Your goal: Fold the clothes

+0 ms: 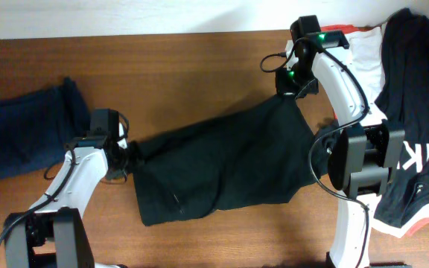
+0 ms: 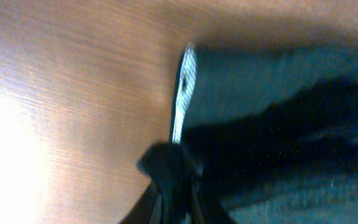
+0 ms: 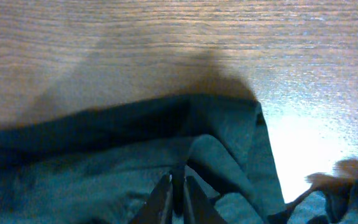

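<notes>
Overhead view: evenly lit, fairly sharp, soft shadows. Both wrist views are close and blurred. White glare washes out the wooden table [image 2: 5, 130] at the left wrist view's left edge. In the right wrist view a bright patch lies right of the dark garment [image 3: 104, 162], with a broad shadow above it.

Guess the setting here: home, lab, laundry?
Probably a robot lab bench for folding trials, not a home: left gripper and right gripper pinch one dark garment on a wooden table, a folded navy garment lies left, a heap of unfolded clothes right.
</notes>
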`<state>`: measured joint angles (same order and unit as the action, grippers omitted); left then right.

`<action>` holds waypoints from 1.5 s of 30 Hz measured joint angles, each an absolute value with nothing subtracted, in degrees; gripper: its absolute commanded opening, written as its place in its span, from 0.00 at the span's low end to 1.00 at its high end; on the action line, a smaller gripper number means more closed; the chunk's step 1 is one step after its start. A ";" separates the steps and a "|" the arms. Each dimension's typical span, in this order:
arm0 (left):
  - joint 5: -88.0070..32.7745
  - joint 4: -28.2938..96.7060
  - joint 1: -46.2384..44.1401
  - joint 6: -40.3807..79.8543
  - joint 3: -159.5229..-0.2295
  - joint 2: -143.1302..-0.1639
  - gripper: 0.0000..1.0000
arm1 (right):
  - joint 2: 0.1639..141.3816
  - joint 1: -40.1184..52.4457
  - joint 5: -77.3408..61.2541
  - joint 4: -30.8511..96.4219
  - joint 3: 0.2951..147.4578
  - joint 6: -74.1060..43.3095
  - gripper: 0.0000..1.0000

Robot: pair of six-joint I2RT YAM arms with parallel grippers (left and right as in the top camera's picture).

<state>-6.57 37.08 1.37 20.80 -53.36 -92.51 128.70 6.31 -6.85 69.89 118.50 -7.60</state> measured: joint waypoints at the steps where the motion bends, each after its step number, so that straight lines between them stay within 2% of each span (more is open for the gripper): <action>1: -5.93 32.64 1.41 20.86 -53.32 -92.51 0.09 | 128.70 6.20 -6.59 69.65 118.50 -7.64 0.16; 2: -5.54 29.39 1.41 20.88 -53.47 -92.51 0.04 | 128.70 5.96 -6.46 69.73 118.50 -7.60 0.16; 3: -5.87 27.31 1.41 20.93 -53.41 -92.51 0.04 | 128.70 5.76 -6.28 69.69 118.50 -7.57 0.12; 4: -6.79 25.74 1.41 21.02 -53.41 -92.51 0.00 | 128.70 5.69 -6.07 69.69 118.50 -7.60 0.04; 5: -7.84 24.38 1.41 21.02 -53.41 -92.51 0.00 | 128.70 5.67 -5.28 69.89 118.50 -7.66 0.04; 6: -8.60 23.64 1.41 21.04 -53.41 -92.51 0.01 | 128.70 5.67 -5.04 70.19 118.50 -7.64 0.30; 7: -8.95 23.44 1.41 21.04 -53.41 -92.51 0.09 | 128.70 5.67 -4.95 70.30 118.50 -7.90 0.41; 10: -9.47 23.27 1.41 21.06 -53.41 -92.51 0.10 | 128.86 5.67 -3.42 70.17 118.50 -7.60 0.42; 11: -9.47 23.27 1.41 21.06 -53.41 -92.51 0.10 | 129.21 5.67 -3.22 70.11 118.50 -7.57 0.41; 12: -9.52 23.27 1.41 21.06 -53.41 -92.51 0.10 | 130.32 5.67 -3.22 69.63 118.52 -7.57 0.32; 13: -9.63 23.22 1.41 21.06 -53.41 -92.51 0.10 | 131.44 5.67 -3.55 69.04 118.52 -7.55 0.04; 14: -9.63 23.22 1.41 21.06 -53.41 -92.51 0.10 | 133.82 5.67 -4.14 68.03 118.52 -7.64 0.04; 16: -9.63 22.87 1.41 21.06 -53.41 -92.51 0.00 | 134.17 5.61 -4.23 70.30 118.54 -8.29 0.04; 20: -9.74 14.70 1.41 20.84 -53.41 -92.51 0.00 | 129.32 1.19 4.80 83.42 120.11 -18.13 0.04; 22: -11.03 12.80 1.13 20.84 -53.45 -92.51 0.00 | 126.41 -2.07 5.10 83.70 120.77 -19.57 0.04; 27: -10.72 6.26 -0.34 20.86 -53.32 -92.58 0.02 | 127.31 -1.89 6.50 82.96 116.60 -20.58 0.04; 28: -10.31 2.92 -1.28 20.82 -53.34 -93.06 0.09 | 127.35 -1.89 7.33 83.05 116.55 -20.86 0.07; 30: -9.58 0.08 -3.86 20.84 -53.47 -96.68 0.74 | 127.37 -1.91 9.26 82.89 116.05 -22.13 0.40; 31: -9.52 -0.25 -4.69 20.80 -53.47 -98.94 0.86 | 127.37 -1.96 10.00 82.94 116.01 -22.13 0.46; 32: -9.56 0.19 -4.78 19.99 -53.45 -99.98 0.94 | 127.37 -2.00 10.66 84.05 116.03 -22.31 0.51; 33: -9.63 1.91 -4.27 19.14 -53.52 -99.98 0.96 | 127.37 -2.20 10.98 86.00 116.31 -22.46 0.52; 36: -11.29 17.93 2.22 16.64 -54.33 -94.35 0.97 | 126.54 -3.11 9.02 91.15 122.02 -21.87 0.52; 38: -14.83 24.51 4.47 15.33 -54.33 -92.25 0.96 | 124.62 -2.50 3.51 94.26 122.48 -20.08 0.53; 40: -21.32 25.82 3.99 13.45 -54.33 -94.30 0.93 | 124.11 0.62 -1.54 97.08 122.52 -19.27 0.64; 41: -25.54 26.00 3.99 12.78 -54.33 -97.19 0.89 | 124.09 1.89 -2.52 97.10 122.52 -19.09 0.64; 43: -31.66 25.93 4.01 11.90 -54.54 -102.32 0.58 | 124.11 3.60 -3.60 97.08 122.52 -19.38 0.64; 44: -33.87 25.89 4.03 11.49 -55.05 -103.88 0.27 | 124.11 4.21 -3.88 97.08 122.52 -19.46 0.64; 45: -35.88 26.15 4.16 11.29 -55.29 -105.45 0.09 | 124.11 4.60 -4.05 97.08 122.52 -19.51 0.64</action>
<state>-35.88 26.15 4.16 11.29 -55.29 -105.45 124.11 4.60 -4.05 97.08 122.52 -19.51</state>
